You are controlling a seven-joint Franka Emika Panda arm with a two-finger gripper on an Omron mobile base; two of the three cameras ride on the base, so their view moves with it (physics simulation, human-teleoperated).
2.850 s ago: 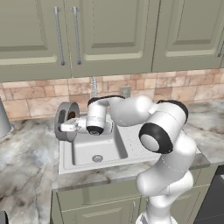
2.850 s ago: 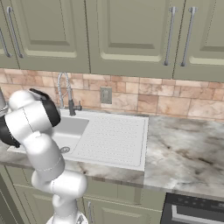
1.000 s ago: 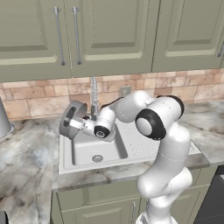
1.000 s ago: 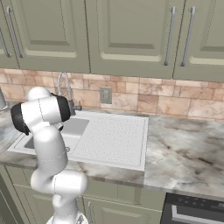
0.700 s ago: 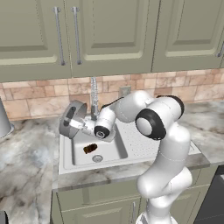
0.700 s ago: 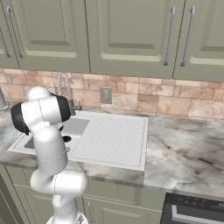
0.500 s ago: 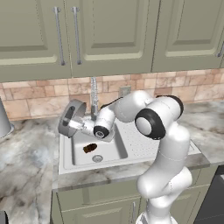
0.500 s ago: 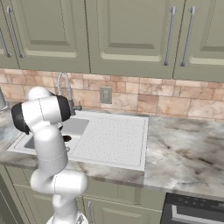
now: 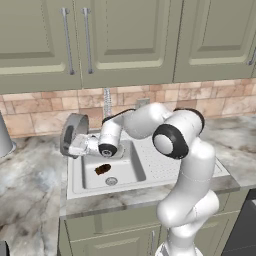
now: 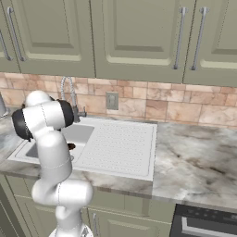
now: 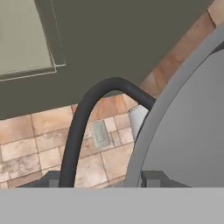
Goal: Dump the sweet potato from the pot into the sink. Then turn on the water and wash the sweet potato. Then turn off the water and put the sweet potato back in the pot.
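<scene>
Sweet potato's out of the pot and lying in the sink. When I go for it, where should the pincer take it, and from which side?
Probably across its narrow middle, coming straight down from above. The sweet potato lies flat on the floor of the sink, an oblong lump just behind the drain, with the basin walls blocking any sideways approach. Set the jaws across its short width. The pincer holds the tipped pot, so set that down first.

The desk point(image 9: 30, 200) was a marbled grey and brown stone top running under the cabinets and along the tiled wall. Set into it was the sink point(image 9: 127, 172), a light grey basin joined to a dotted drainboard point(image 10: 122, 143) of the same colour. A pale grey cylinder point(image 9: 4, 136) stood on the desk at the far left, against the wall.
</scene>
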